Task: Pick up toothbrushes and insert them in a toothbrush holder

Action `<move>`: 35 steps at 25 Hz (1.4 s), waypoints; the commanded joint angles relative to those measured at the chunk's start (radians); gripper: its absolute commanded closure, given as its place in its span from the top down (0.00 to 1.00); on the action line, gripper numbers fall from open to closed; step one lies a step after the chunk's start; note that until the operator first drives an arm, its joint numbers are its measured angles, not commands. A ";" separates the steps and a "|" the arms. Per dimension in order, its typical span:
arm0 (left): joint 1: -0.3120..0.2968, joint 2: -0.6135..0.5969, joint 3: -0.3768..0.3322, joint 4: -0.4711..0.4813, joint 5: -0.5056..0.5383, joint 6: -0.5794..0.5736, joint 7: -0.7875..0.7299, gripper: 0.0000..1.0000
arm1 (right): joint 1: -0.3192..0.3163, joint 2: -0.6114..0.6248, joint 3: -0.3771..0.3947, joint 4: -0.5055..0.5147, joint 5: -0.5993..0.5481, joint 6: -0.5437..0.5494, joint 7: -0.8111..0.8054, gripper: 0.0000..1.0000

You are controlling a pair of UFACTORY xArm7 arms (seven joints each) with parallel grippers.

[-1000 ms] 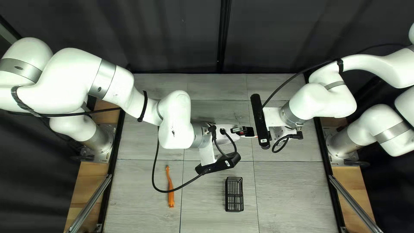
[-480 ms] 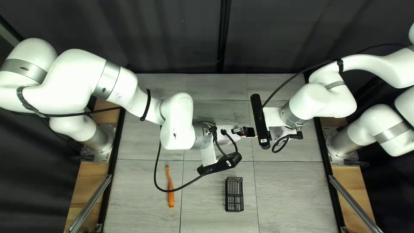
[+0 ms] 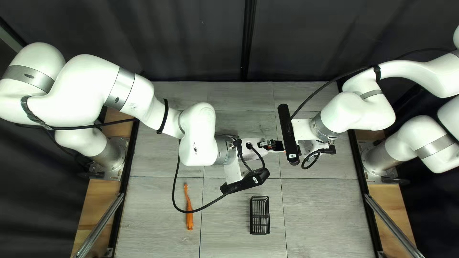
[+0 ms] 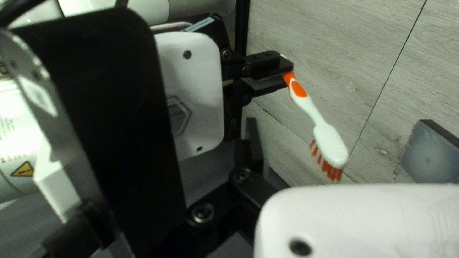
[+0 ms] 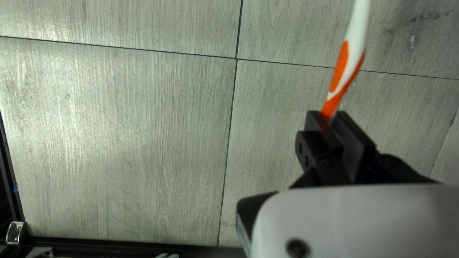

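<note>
Right claw [image 5: 328, 115] clenched on the white-and-orange toothbrush [image 4: 308, 102], gripping the orange handle end; brush is up off the bench [image 3: 325, 210], neck and head sticking out free. Left claw [image 4: 337, 122] spread wide, holding nothing, brush head in the gap between its fingers in the left wrist view; contact can't be confirmed. Looks like a handover, right to left. Early in the task: wire basket [image 3: 259, 229], probably the holder, sits at the near side of the bench. Slim orange item [image 3: 189, 208], likely another toothbrush, lies near it, to its left in the top left view.

Handling: should be light, stiff plastic, hard to break; bristles [image 4: 330, 167] soft, bendy. Smooth rounded handle could twist or slide if pinched off-center. Best hold for the left claw: neck just below the head, flat across the stem, keeping off the bristles, so the handle end stays free to go in first. Right claw should let go only once that pinch is firm, else brush swings or drops.
</note>
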 commanded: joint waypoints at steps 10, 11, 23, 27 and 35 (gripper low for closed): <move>-0.002 0.008 -0.002 0.003 0.009 0.009 -0.075 1.00 | 0.000 0.000 0.000 0.000 0.000 0.000 0.000 0.00; -0.002 0.009 -0.002 0.004 0.009 0.012 -0.079 1.00 | 0.000 0.000 0.000 0.000 0.000 0.000 0.000 0.00; -0.004 -0.002 -0.002 0.005 0.024 0.025 -0.082 0.91 | 0.000 0.000 0.000 0.000 0.000 0.000 0.000 0.00; -0.008 0.007 -0.005 0.011 0.029 0.040 -0.087 0.90 | 0.000 0.000 0.000 0.000 0.000 0.000 0.000 0.00; -0.013 0.011 -0.008 0.013 0.053 0.046 -0.107 0.00 | 0.000 0.000 0.000 0.000 0.000 0.000 0.000 0.00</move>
